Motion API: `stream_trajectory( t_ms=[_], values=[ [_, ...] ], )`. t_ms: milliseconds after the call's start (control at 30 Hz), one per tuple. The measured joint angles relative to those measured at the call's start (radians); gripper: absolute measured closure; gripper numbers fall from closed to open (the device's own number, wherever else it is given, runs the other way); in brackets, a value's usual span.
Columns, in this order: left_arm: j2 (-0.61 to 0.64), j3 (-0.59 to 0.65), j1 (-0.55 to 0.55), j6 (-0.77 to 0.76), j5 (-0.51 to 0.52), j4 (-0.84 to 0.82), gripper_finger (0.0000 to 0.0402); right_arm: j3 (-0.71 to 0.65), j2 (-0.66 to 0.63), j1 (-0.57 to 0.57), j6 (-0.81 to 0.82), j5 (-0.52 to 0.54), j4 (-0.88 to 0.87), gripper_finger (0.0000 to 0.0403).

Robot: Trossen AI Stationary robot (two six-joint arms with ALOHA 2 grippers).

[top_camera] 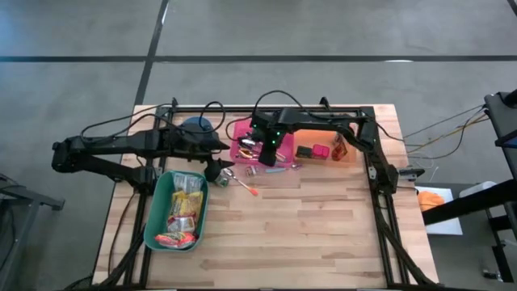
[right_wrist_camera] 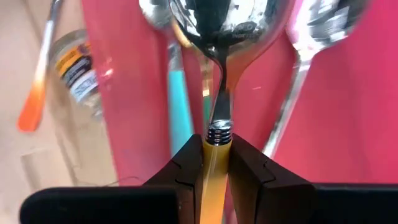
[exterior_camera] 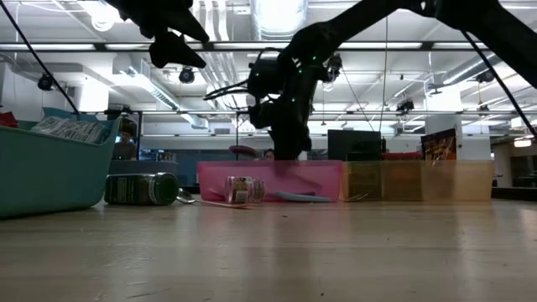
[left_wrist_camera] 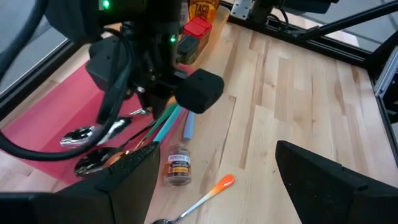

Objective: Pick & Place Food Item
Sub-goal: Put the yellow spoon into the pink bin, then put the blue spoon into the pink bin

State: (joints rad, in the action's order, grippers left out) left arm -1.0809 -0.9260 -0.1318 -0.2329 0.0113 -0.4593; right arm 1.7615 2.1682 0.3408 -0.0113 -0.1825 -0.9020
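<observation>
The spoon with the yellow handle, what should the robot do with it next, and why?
Probably let go. The right gripper is shut on the spoon, whose bowl lies over the pink tray beside other spoons, so opening the fingers should drop it in.

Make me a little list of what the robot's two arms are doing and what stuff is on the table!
right gripper: jaws shut on the yellow-handled metal spoon, over the pink plastic tray
left gripper: jaws open, holding nothing, between the teal bin and the pink tray
teal plastic bin: holds food packets
small glass spice jar: lying on the wooden table beside the pink tray
orange-handled spoon: on the table near the jar
amber clear tray: next to the pink tray, with a red-lidded container
</observation>
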Motion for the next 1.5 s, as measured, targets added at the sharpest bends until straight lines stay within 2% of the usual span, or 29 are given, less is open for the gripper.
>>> stream_trajectory(
  t_ms=[833, 900, 1067, 1200, 1367, 1500],
  values=[
    [-0.001, 0.000, 0.000, -0.003, 0.000, -0.007, 0.0082, 0.002, 0.083, -0.007, -0.016, -0.028, -0.040, 0.0361],
    [-0.001, 0.000, 0.000, -0.003, 0.000, -0.007, 0.0082, 0.001, 0.083, -0.006, -0.008, -0.028, -0.040, 0.0344],
    [-0.001, 0.000, 0.000, -0.004, 0.000, -0.007, 0.0082, -0.002, 0.083, -0.007, 0.008, -0.022, -0.038, 0.0258],
    [-0.001, 0.000, -0.001, -0.004, 0.000, -0.007, 0.0082, -0.002, 0.083, -0.007, 0.029, -0.021, -0.037, 0.0205],
    [-0.001, 0.000, 0.000, -0.004, 0.000, -0.009, 0.0082, 0.002, 0.083, -0.007, 0.045, -0.022, -0.037, 0.0164],
    [-0.001, 0.000, 0.000, -0.004, 0.000, -0.009, 0.0082, 0.040, 0.083, -0.009, 0.067, -0.027, -0.068, 0.0153]
  ],
)
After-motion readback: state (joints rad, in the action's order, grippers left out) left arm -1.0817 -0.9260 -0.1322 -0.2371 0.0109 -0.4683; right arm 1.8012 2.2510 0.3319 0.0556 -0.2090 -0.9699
